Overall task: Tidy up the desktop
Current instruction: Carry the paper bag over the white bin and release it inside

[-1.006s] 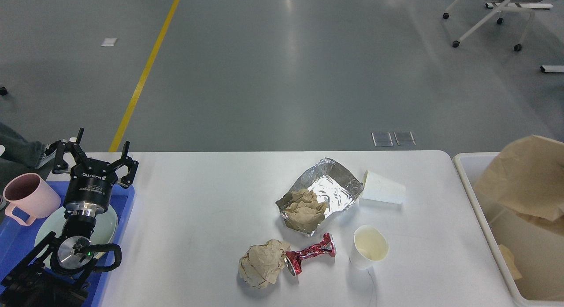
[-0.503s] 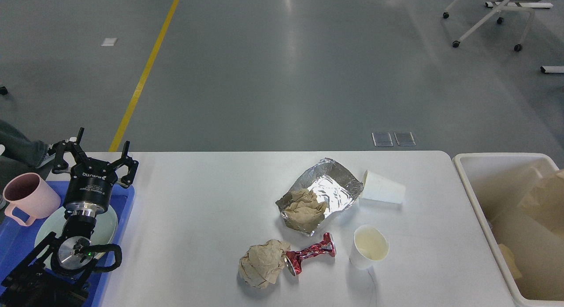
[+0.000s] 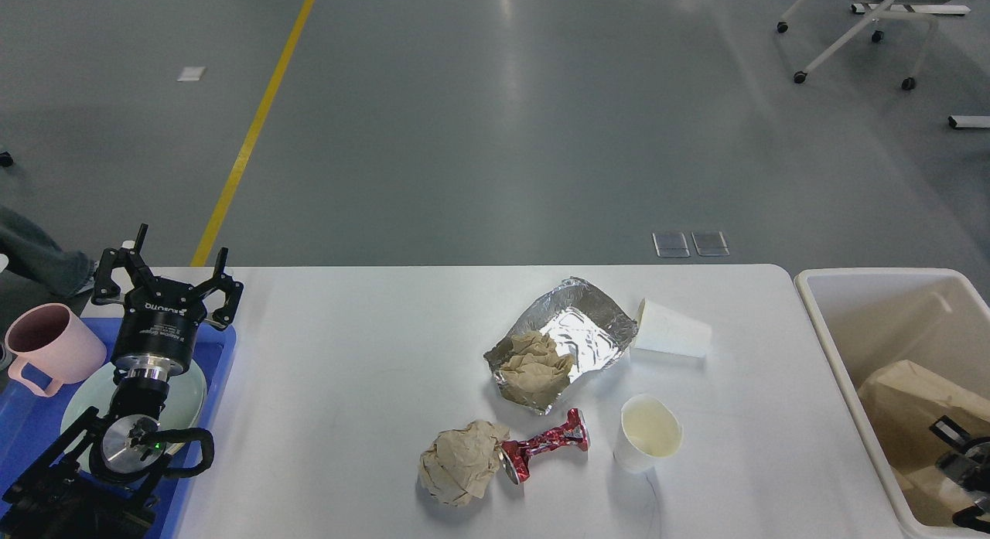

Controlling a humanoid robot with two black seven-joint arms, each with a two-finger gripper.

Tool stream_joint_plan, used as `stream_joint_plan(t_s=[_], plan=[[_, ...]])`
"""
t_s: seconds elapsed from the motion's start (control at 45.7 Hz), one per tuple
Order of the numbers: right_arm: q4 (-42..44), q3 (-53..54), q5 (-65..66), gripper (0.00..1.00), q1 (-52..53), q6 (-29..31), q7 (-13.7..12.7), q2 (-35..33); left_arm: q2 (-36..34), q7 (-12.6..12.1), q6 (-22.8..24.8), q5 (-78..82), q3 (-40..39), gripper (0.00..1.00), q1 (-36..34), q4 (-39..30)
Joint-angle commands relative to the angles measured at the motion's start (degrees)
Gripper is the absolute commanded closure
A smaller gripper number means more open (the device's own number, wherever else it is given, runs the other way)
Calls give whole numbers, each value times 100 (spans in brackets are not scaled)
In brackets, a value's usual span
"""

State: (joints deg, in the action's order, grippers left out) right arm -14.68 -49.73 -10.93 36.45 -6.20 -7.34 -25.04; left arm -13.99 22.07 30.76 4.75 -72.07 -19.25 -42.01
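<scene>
Brown paper is lying in the cream bin (image 3: 820, 307); foil tray (image 3: 576, 334), crushed can (image 3: 541, 450) and cups are waiting on the counter (image 3: 348, 384); left gripper (image 3: 166, 280) jaws spread, right gripper (image 3: 963, 462) jaws unclear.

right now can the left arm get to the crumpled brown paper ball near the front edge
Probably yes. The left gripper is open above the blue tray, and bare desktop lies between it and the paper ball. Only the crushed red can touches its far side.

matte desktop (image 3: 348, 369), crinkled shiny foil (image 3: 576, 330)
</scene>
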Motion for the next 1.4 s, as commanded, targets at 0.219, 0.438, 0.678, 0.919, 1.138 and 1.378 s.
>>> stream_joint_plan(t_s=[0.219, 0.438, 0.678, 0.919, 1.138, 1.378], plan=[[-9, 236, -5, 100, -7, -197, -57, 104, 1, -1, 0, -1, 0, 4, 0, 0], [-61, 236, 4, 0, -24, -751, -39, 87, 1, -1, 0, -1, 0, 4, 0, 0], [-105, 209, 91, 0, -33, -716, -39, 34, 1, -1, 0, -1, 0, 4, 0, 0], [-561, 69, 205, 0, 449, -233, -39, -150, -8, -1, 0, -1, 0, 4, 0, 0], [-1897, -54, 1909, 0, 1960, 611, -83, -958, 1, -1, 0, -1, 0, 4, 0, 0], [-3716, -624, 2772, 0, 4421, 1814, -803, -1592, -8, -9, 0, -1, 0, 4, 0, 0]])
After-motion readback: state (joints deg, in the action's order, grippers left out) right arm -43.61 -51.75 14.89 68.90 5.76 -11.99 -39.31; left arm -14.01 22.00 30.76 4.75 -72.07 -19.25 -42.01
